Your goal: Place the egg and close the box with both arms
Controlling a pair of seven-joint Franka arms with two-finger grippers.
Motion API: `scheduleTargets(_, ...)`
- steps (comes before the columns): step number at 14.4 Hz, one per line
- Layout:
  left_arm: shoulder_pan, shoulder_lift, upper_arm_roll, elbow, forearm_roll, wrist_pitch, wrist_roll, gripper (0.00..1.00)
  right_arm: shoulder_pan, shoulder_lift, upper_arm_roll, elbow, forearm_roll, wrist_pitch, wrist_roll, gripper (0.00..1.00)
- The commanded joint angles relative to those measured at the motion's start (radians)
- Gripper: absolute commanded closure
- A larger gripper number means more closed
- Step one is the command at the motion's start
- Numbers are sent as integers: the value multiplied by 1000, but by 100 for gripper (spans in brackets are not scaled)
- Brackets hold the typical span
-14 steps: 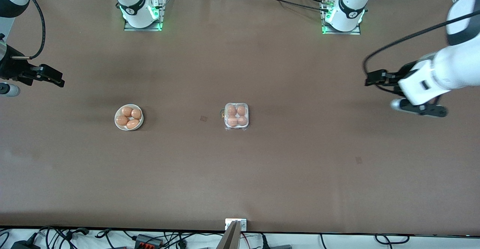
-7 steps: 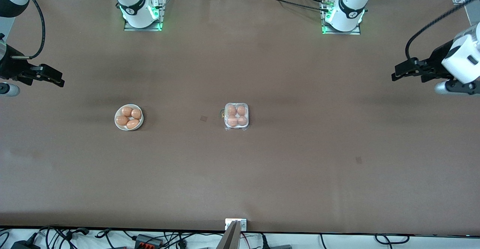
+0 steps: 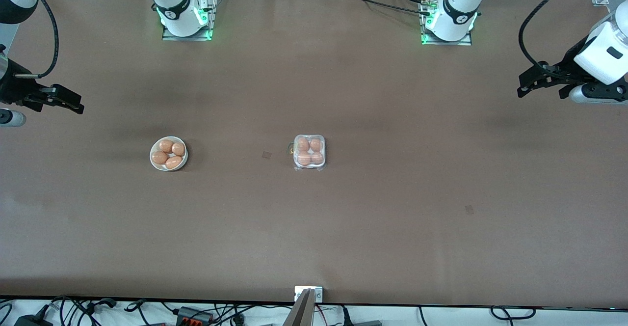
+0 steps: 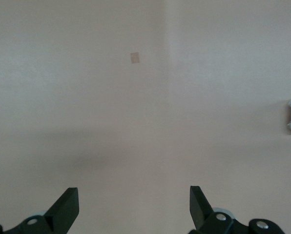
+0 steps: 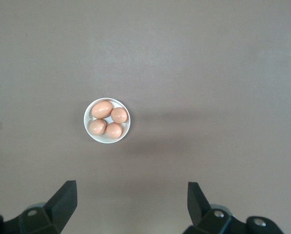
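The box [image 3: 309, 152] is seen mid-table, lid down over four eggs, with the white bowl [image 3: 169, 153] of four eggs level with it toward the right arm's end. The left gripper [image 3: 524, 88] is held spread and empty over the table's left-arm end. The right gripper [image 3: 73, 104] is likewise held spread, empty, over the right arm's end.

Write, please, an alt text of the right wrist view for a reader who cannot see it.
A round white bowl holding four brown eggs sits on a plain brown table, seen from above. The two black fingers of the right end effector stand wide apart, holding nothing.
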Motion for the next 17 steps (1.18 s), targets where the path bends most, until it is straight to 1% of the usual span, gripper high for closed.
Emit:
scheduleTargets(1, -30, -35, 17, -36, 27, 12, 8, 0, -26, -8, 35, -3, -12, -10, -8, 0)
scheduleTargets(3, -22, -30, 8, -32, 28, 3, 7, 0, -47, -10, 39, -3, -9, -11, -8, 0)
scheduleTargets(4, -22, -23, 3, -23, 30, -26, 4, 0, -64, -11, 56, -3, -8, -10, -8, 0)
scheduleTargets(7, -22, -23, 0, -21, 30, -34, 2, 0, -61, -17, 61, -3, -7, -11, -8, 0)
scheduleTargets(12, -23, -6, -5, 11, 28, -57, 1, 0, -58, -16, 61, -4, -7, -10, -7, 0)
scheduleTargets(17, -25, -6, -5, 13, 28, -58, 4, 0, -58, -20, 61, -4, -7, -19, -2, 0)
